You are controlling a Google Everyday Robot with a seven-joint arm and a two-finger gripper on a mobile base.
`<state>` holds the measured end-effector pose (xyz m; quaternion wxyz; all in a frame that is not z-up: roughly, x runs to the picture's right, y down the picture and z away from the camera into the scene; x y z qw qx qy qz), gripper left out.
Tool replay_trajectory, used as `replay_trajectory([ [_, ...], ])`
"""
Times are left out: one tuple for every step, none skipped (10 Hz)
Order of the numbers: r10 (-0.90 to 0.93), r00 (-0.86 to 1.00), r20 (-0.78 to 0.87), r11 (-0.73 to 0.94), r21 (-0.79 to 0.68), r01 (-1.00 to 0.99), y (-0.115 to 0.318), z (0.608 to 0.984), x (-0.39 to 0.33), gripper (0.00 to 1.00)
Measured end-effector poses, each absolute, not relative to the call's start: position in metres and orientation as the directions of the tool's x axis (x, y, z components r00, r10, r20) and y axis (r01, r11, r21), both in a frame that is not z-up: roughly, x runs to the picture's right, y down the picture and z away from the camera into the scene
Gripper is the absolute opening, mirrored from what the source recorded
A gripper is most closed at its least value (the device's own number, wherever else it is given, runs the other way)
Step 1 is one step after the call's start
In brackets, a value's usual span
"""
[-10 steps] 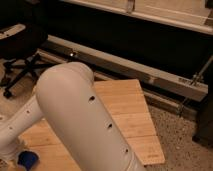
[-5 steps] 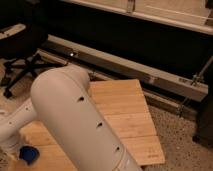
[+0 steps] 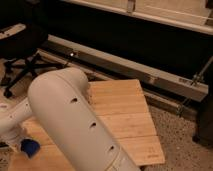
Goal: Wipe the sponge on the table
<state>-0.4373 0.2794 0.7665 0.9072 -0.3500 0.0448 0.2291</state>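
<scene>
Arm shell (image 3: 75,125), one, fat white link with three small dark holes, fills the near middle of the view and hides much of the table's left half. One gripper (image 3: 16,142) sits low at the left, down at the table's near-left part at the end of a thinner white link. It is right against the sponge and part open, and I cannot tell whether it is grasping. One sponge (image 3: 30,148), bright blue, only a small patch showing, lies on the table top by the left edge close to the near-left corner, touching or just beside the gripper. One table (image 3: 125,115), light bamboo strips running lengthwise. Its right edge, far edge and near-right corner are all in view, and bare wood shows across the whole right half and far-right corner. Speckled floor (image 3: 185,145) runs along the right edge, with a dark object (image 3: 206,120) at the frame's right side, well apart from the table. Beyond the far edge is one long metal rail (image 3: 140,70) running diagonally across, with a dark wall behind it. One black office chair (image 3: 20,47) stands far left, its wheeled base on the floor near the table's far-left corner.
</scene>
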Motion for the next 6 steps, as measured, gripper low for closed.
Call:
replay_trajectory([
  [0.39,0.885,-0.253,0.649,-0.606,-0.46,0.274,0.774,-0.433,0.38],
  [0.397,0.878,-0.268,0.647,-0.596,-0.475,0.268,0.782,-0.427,0.38],
  [0.405,0.87,-0.282,0.643,-0.588,-0.491,0.263,0.789,-0.42,0.38],
  [0.411,0.862,-0.295,0.641,-0.58,-0.504,0.258,0.795,-0.413,0.38],
  [0.421,0.851,-0.313,0.636,-0.568,-0.523,0.253,0.804,-0.403,0.38],
  [0.431,0.841,-0.326,0.628,-0.561,-0.54,0.249,0.81,-0.397,0.38],
])
